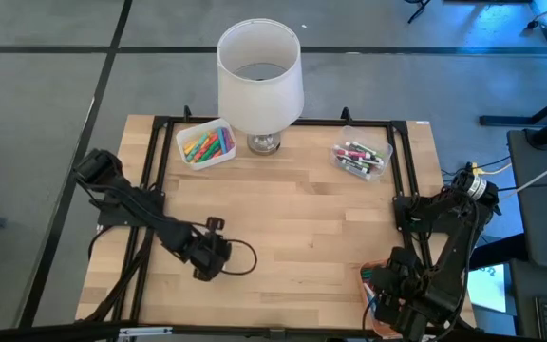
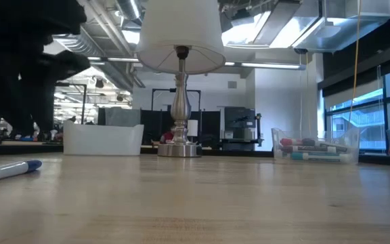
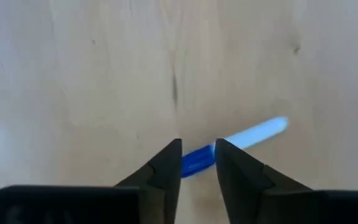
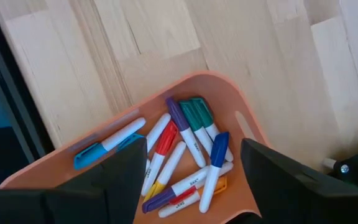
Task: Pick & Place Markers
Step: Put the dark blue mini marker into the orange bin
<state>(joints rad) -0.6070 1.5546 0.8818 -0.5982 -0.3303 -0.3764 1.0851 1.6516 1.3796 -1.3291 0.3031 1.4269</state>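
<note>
Step in hand: pickup. Left gripper point(image 3: 197, 163), table's seven o'clock, fingers narrowly parted astride blue-capped marker point(image 3: 238, 144) lying flat; not yet clamped. Next: descend, close. Right gripper point(image 4: 191, 177), five o'clock, fingers wide above orange tray point(image 4: 229, 87) of markers.

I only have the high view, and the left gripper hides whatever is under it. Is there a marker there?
Observer: Yes. In the left wrist view, the left gripper is open and straddles a blue-capped marker.
Operator: Lifted already?
Observer: No, the low view shows it lying flat on the table.
Operator: And the right gripper?
Observer: The right gripper is open over an orange tray holding markers.
</note>
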